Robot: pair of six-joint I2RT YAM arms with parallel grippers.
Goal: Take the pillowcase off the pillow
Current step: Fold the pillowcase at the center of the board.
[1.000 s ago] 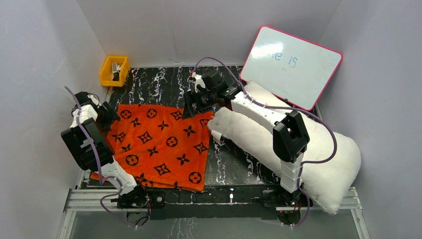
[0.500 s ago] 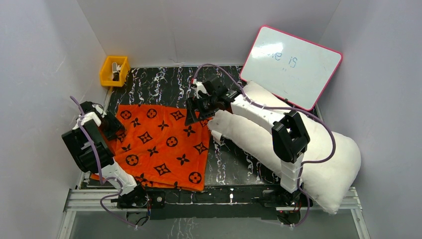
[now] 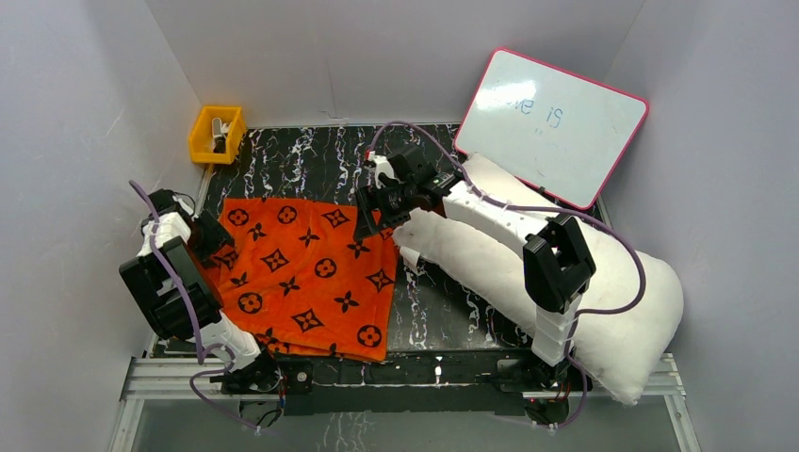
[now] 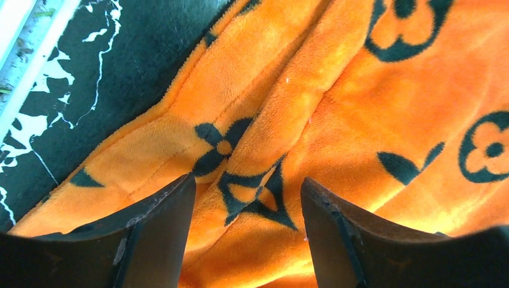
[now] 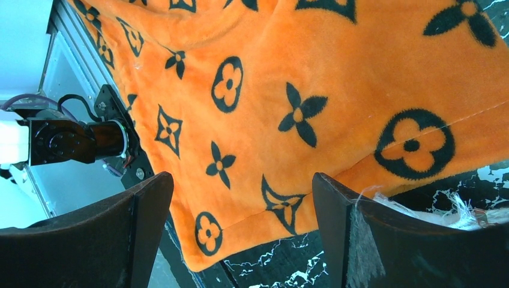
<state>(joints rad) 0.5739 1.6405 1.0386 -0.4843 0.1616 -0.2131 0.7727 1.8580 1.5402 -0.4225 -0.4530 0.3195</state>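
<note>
The orange pillowcase (image 3: pixel 301 273) with black motifs lies flat on the left half of the table, apart from the white pillow (image 3: pixel 584 282), which lies bare at the right. My left gripper (image 3: pixel 209 247) is open just above the pillowcase's rumpled left edge (image 4: pixel 252 150), holding nothing. My right gripper (image 3: pixel 369 215) is open above the pillowcase's far right corner (image 5: pixel 300 120), next to the pillow's left end. White fibres cling to its right finger (image 5: pixel 366 222).
A pink-framed whiteboard (image 3: pixel 551 122) leans against the back right wall behind the pillow. A yellow bin (image 3: pixel 216 134) sits at the back left corner. Black marbled table (image 3: pixel 311 160) shows behind and between the cloth and pillow.
My left gripper has moved nearer and lower along the pillowcase's left edge. My right gripper has shifted slightly right and nearer, staying open. Pillowcase and pillow have not moved.
</note>
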